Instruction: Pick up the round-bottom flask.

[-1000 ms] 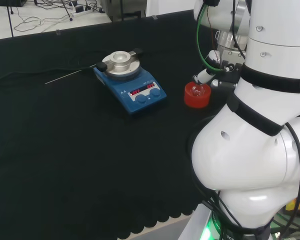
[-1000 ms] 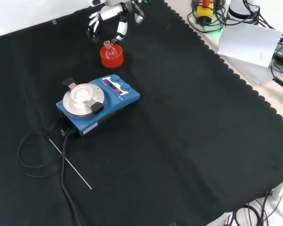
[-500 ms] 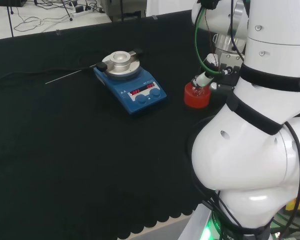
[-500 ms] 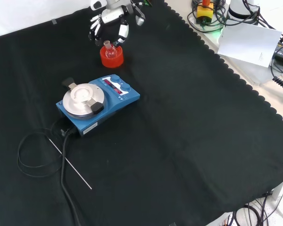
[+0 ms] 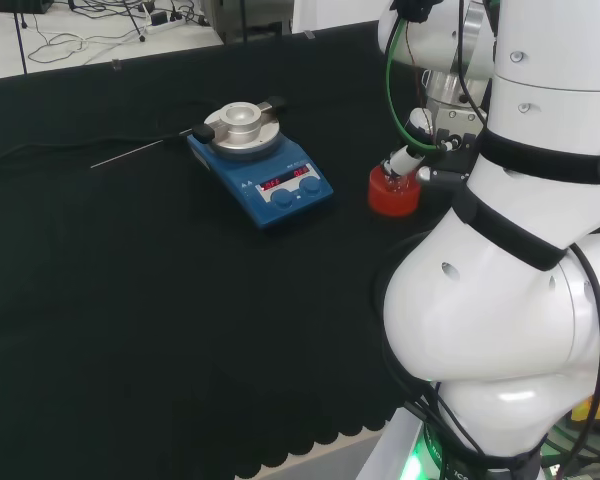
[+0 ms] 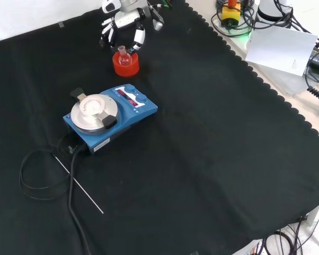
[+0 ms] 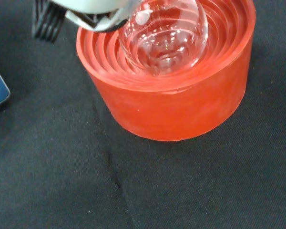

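While the hand (image 6: 125, 24) hangs with fingers spread, holding nothing, the round-bottom flask (image 6: 124, 57) (neck upright) sits just below in its red stand (image 6: 126, 66).

In the head view the arm's white links cover only part of the hand (image 5: 408, 155), and its white fingers show beside the red ribbed stand (image 5: 393, 192). The round-bottom flask (image 5: 395, 174) there is small and clear but can be made out. In the wrist view the top edge cuts off the flask's (image 7: 164, 31) neck, and a blurred part of the hand (image 7: 93, 9) covers its side. Whether a finger touches the glass cannot be told.
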`<state>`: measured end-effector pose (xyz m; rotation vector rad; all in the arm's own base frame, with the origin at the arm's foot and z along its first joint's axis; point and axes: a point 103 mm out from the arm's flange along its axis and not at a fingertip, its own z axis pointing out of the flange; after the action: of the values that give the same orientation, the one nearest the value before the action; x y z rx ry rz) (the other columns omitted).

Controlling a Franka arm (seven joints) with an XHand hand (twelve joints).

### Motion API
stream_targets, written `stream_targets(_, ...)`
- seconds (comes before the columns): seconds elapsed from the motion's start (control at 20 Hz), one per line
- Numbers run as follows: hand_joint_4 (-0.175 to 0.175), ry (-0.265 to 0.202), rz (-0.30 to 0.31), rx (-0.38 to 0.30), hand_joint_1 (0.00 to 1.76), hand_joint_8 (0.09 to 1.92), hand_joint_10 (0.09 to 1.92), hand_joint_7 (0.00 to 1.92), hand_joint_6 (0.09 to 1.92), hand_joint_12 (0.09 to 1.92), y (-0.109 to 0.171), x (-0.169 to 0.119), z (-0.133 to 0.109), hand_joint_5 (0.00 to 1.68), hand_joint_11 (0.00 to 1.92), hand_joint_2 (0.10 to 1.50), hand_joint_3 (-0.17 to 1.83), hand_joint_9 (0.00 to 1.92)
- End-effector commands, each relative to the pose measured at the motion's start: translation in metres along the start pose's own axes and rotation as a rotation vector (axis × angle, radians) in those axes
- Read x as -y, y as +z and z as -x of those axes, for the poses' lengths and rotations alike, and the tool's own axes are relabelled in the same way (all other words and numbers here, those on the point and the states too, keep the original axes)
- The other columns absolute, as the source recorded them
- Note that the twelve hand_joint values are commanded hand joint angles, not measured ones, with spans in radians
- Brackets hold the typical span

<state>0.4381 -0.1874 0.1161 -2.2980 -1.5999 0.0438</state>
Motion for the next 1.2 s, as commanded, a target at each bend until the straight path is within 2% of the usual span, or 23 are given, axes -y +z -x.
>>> stream_targets(0.05,-0.088,0.005,0.002,0.008,0.94,0.68,0.68,0.26,0.72,1.43,0.0,-0.001,0.001,0.85,0.01,0.65,0.69,0.45)
stream_targets(0.25,-0.096,0.006,0.014,0.016,0.94,0.68,0.68,0.26,0.75,1.43,0.0,-0.002,-0.001,0.89,0.02,0.66,0.7,0.46)
stream_targets(0.35,0.057,0.01,0.036,0.04,1.01,0.69,0.68,0.28,0.88,1.43,-0.001,-0.002,-0.003,0.99,0.05,0.82,0.47,0.49)
stream_targets(0.4,0.087,0.01,0.051,0.048,1.04,0.69,0.66,0.31,0.9,1.42,-0.002,-0.001,-0.004,1.03,0.07,0.85,0.44,0.52)
stream_targets(0.45,0.095,0.009,0.061,0.057,1.06,0.68,0.65,0.33,0.92,1.41,-0.003,-0.001,-0.005,1.06,0.1,0.84,0.47,0.54)
stream_targets(0.6,0.083,0.01,0.069,0.057,1.09,0.67,0.61,0.37,0.96,1.39,-0.011,0.0,-0.007,1.09,0.16,0.77,0.61,0.6)
stream_targets(0.8,0.068,0.012,0.059,0.041,1.1,0.67,0.6,0.39,0.99,1.38,-0.031,0.003,-0.012,1.09,0.19,0.74,0.67,0.62)
stream_targets(0.95,0.067,0.004,0.029,0.009,1.1,0.67,0.6,0.39,1.0,1.38,-0.05,0.007,-0.02,1.09,0.19,0.74,0.68,0.63)
stream_targets(1.2,0.077,-0.023,0.05,0.041,1.1,0.67,0.6,0.37,1.0,1.38,-0.084,0.016,-0.043,1.09,0.19,0.72,0.7,0.63)
